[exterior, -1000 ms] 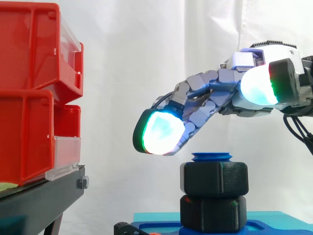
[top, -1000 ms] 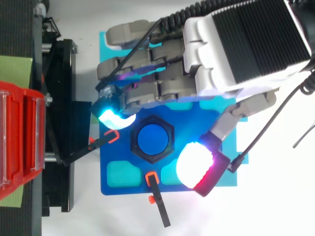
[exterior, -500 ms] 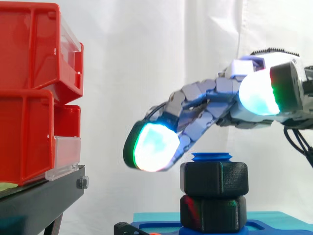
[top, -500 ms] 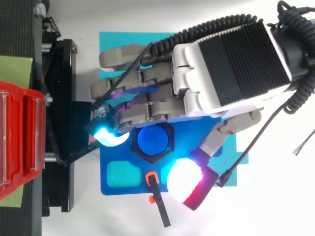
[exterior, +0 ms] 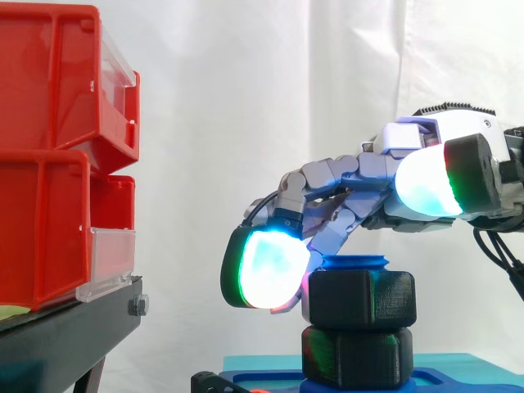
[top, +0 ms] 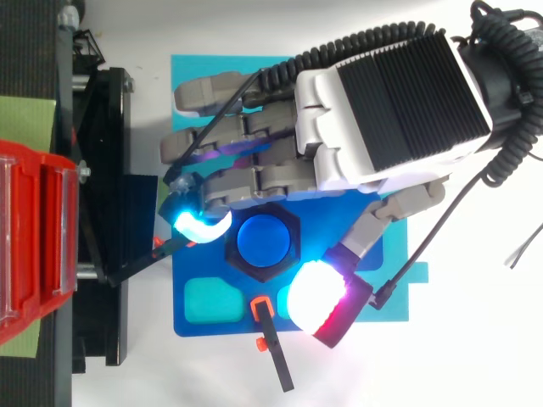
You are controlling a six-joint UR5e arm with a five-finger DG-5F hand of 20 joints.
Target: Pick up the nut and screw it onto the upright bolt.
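- Your hand [top: 390,102] comes in from the right in the side view and bends down over the top of the bolt stack.
- You can tell from the side view that the hand does not have hold of the top nut.
- The top nut [exterior: 360,299] is black and six-sided. It sits on the upright bolt, just below the bolt's blue tip.
- The bolt [exterior: 354,262] stands straight. From above, its round blue top shows in the middle of the nut's ring.
- A second black nut [exterior: 356,356] sits directly under the top nut, touching it.
- The stack rises from a blue base [top: 221,326] on a teal mat.
- Two orange-tipped black clamps [top: 270,339] bear on the base's edges.
- Well to the left, red bins [exterior: 49,155] sit on a black stand [exterior: 65,336].
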